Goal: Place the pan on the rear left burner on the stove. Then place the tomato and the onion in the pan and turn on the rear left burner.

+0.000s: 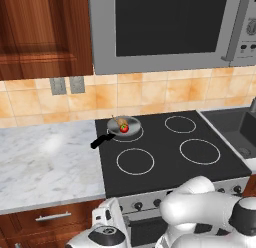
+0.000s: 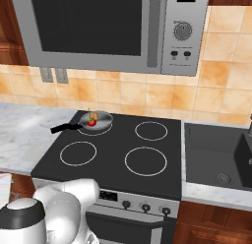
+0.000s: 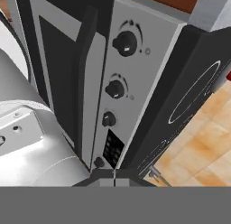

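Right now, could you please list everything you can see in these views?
pan: one, grey steel, black handle, on the rear left burner
tomato: one, red, in the pan
onion: one, tan, in the pan beside the tomato
stove: one, black glass, four white circles
knobs: several, black, steel front panel
microwave: one, grey, above stove
sink: one, dark, right of stove
counter: marble, left
gripper: one, dark, shut, at the front panel

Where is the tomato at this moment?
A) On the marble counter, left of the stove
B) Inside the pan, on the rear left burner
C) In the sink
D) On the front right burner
B: the tomato lies inside the pan, beside the onion, and the pan sits on the rear left burner of the stove.
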Robot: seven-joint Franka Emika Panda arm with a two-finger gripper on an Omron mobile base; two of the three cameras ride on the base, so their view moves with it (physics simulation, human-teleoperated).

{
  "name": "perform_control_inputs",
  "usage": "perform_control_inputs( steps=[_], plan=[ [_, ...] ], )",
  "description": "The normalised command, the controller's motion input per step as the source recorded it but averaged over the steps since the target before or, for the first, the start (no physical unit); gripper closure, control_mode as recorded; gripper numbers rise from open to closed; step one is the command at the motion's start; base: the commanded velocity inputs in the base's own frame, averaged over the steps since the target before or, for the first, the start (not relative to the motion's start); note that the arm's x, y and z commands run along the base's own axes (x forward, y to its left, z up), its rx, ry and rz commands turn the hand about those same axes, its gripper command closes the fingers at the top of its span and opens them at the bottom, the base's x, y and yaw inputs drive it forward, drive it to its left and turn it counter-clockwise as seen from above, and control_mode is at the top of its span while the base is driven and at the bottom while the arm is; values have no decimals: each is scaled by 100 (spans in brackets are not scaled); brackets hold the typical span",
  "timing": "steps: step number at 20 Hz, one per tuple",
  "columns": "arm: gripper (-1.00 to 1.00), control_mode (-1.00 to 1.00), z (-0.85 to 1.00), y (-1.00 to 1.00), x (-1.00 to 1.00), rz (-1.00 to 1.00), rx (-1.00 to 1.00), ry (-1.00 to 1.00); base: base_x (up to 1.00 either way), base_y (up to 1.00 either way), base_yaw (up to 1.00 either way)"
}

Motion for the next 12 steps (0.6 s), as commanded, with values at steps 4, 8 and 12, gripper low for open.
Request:
perform_control_inputs(
  steps=[4,8,12],
  plan=[
    [100,-100,-4,-25,0,5,0,5,0,0,0],
    [100,-100,-10,-13,0,9,0,2,0,0,0],
    [100,-100,-7,-6,0,14,0,2,0,0,0]
  ],
)
